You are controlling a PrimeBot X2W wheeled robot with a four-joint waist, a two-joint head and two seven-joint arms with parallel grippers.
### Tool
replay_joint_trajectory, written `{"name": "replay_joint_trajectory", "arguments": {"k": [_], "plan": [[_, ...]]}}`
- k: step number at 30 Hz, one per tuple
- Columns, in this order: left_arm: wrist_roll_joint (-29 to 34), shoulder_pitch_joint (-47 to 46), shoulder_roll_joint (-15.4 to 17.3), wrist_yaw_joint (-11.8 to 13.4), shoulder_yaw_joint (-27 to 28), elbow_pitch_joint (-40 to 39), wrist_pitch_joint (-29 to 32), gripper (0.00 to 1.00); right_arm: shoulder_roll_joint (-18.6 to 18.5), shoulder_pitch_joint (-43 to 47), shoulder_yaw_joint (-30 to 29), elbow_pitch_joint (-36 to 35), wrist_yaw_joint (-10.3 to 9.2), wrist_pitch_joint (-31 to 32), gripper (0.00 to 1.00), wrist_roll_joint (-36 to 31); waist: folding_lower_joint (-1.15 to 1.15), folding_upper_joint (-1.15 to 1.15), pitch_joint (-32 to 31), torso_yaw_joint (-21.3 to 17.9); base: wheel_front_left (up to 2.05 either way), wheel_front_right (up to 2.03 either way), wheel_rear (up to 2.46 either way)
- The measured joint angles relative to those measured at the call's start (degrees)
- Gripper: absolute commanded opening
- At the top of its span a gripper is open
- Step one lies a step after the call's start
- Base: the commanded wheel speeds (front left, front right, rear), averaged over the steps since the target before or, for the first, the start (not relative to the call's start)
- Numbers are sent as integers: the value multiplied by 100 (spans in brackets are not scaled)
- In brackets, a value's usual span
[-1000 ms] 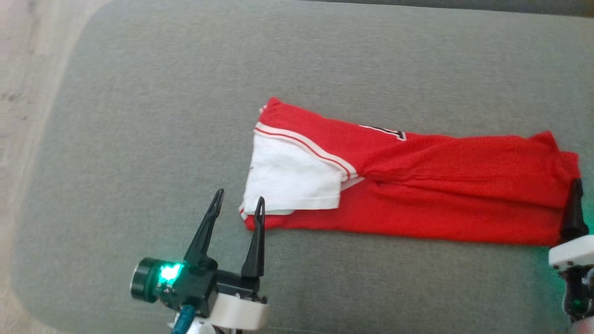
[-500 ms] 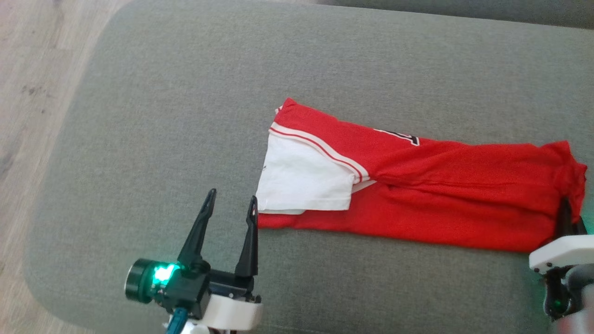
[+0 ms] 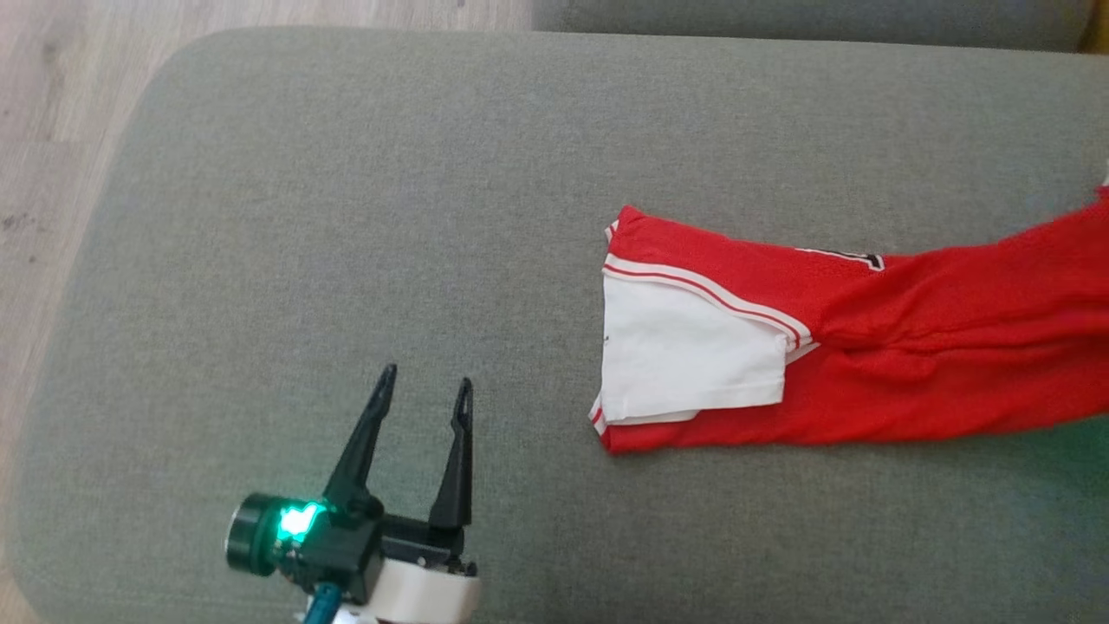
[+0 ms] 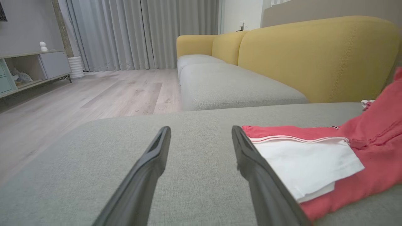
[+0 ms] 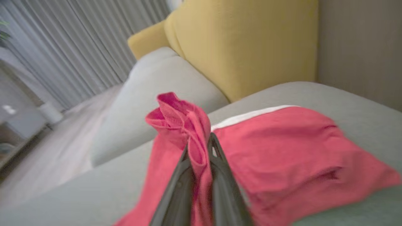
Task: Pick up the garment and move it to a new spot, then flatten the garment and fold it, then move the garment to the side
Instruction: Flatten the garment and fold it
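Between the right gripper's [image 5: 201,144] jaws the garment [image 5: 282,147] seems pinched.

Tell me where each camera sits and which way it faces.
Head view: on the robot's head, looking down on the grey cushion and red garment; open left gripper at lower left.
Left wrist view: low over the cushion, looking along the left gripper's fingers toward the yellow backrest and curtains.
Right wrist view: looking along the right gripper, shut on a bunched end of the garment, backrest beyond.
Shared: all three show garment and cushion; both wrist views show the backrest.
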Motion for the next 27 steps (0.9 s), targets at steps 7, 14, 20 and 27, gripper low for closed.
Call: {"name": "replay_joint_trajectory", "arguments": {"k": [7,14,20,27], "plan": [[134,125,-154,-200,82,60,0,100,1129,218,691,-1882,0,899,0,766,0,0,-84,8,0,0,0],[183,123,-268,-386,162,122,0,100,1192,469,1901,-1837,0,679,0,1817,0,0,-87,255,0,0,0],[229,122,-324,-474,177,207,0,100,1189,350,3045,-881,0,-154,0,2303,0,0,-45,533,0,0,0],[235,120,-388,-526,199,240,0,100,1168,-378,4120,-143,0,-780,0,2785,0,0,32,763,0,0,0]]}}
